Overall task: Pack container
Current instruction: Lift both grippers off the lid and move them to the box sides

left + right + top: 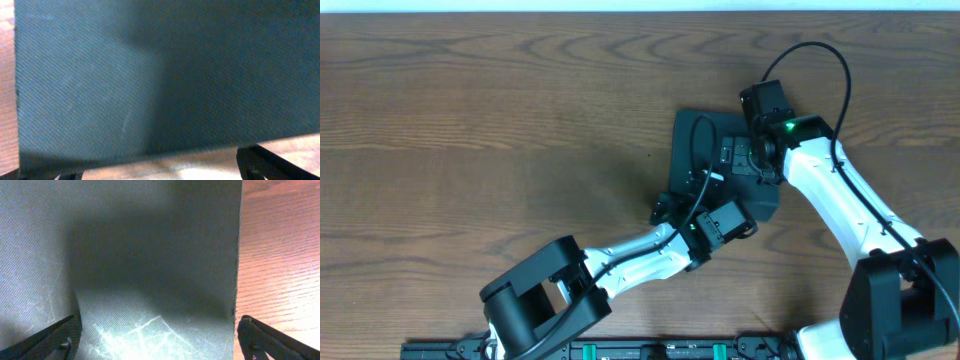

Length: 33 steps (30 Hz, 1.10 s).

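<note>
The container [698, 135] is a dark teal-black square box lying at the table's middle right. Its flat textured surface shows no contents. My left gripper [670, 208] is at the box's near edge. In the left wrist view the box [150, 75] fills the frame, and the left gripper's [155, 171] fingers are spread wide at the bottom corners, empty. My right gripper [733, 158] is over the box top. In the right wrist view its fingers [157, 337] are wide open just above the box [150, 255], one finger past the box's right edge.
The brown wooden table [470, 130] stretches out to the left and behind the box. Bare wood [280, 255] shows right of the box in the right wrist view. Both arms crowd over the box. No snack packets are in view.
</note>
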{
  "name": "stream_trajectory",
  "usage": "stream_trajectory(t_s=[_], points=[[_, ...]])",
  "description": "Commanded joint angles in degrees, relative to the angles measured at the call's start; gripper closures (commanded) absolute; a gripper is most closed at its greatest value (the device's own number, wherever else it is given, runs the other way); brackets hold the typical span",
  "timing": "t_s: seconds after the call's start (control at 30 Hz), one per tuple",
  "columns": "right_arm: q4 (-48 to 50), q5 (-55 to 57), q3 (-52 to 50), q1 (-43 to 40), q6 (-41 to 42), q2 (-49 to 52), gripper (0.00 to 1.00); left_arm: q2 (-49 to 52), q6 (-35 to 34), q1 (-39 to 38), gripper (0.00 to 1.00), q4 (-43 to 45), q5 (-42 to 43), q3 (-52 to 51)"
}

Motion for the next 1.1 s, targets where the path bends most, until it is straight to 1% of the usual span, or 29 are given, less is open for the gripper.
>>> stream_trajectory(t_s=[0.0, 0.2, 0.27, 0.47, 0.53, 0.63, 0.7, 0.77, 0.83, 0.87, 0.97, 1.0, 1.07], points=[[-1.0, 2.2, -1.8, -0.4, -0.4, 1.1, 0.01, 0.8, -0.7, 0.5, 0.04, 1.3, -6.3, 0.1], [-1.0, 2.2, -1.8, -0.4, -0.4, 1.1, 0.01, 0.8, -0.5, 0.5, 0.05, 2.4, -10.9, 0.1], [-1.0, 2.2, -1.8, -0.4, -0.4, 1.1, 0.01, 0.8, -0.2, 0.5, 0.04, 2.5, -10.9, 0.1], [-1.0, 1.9, -1.8, -0.4, -0.4, 1.1, 0.01, -1.3, 4.6, -0.8, 0.05, 1.9, -10.9, 0.2], [-1.3, 1.3, -1.6, -0.4, -0.4, 1.0, 0.01, -3.4, 4.6, -1.3, 0.05, 0.8, -10.9, 0.2], [-3.4, 0.8, -0.4, -0.4, -0.3, -0.9, 0.01, -9.3, 4.5, -2.4, 0.05, -3.0, -10.1, 0.2], [-5.1, -0.2, 0.7, -0.4, -0.3, -3.6, 0.01, -14.4, 4.8, -3.0, 0.05, -6.4, -8.9, 0.2], [-6.6, -3.6, 1.6, -0.4, -0.3, -8.4, 0.01, -21.4, 4.8, -3.0, 0.05, -10.9, -6.9, 0.2], [-8.8, -4.7, 1.6, -0.5, 0.5, -14.6, 0.01, -29.5, 4.7, -0.5, 0.05, -15.5, -5.6, 0.2], [-9.7, -4.5, 1.6, -1.0, 0.7, -16.6, 0.01, -31.6, 4.7, 1.2, 0.04, -16.3, -5.5, 0.2], [-11.3, -1.8, 1.6, -3.5, 2.0, -19.4, 0.01, -33.6, 5.0, 7.7, 0.05, -17.0, -4.6, 0.2], [-12.3, 0.8, 1.6, -5.0, 4.1, -19.5, 0.01, -33.2, 6.0, 11.2, 0.05, -16.8, -1.7, 0.2], [-13.7, 3.3, 1.1, -9.4, 7.0, -18.2, 0.01, -30.7, 6.8, 19.3, 0.05, -16.0, 8.1, 0.2]])
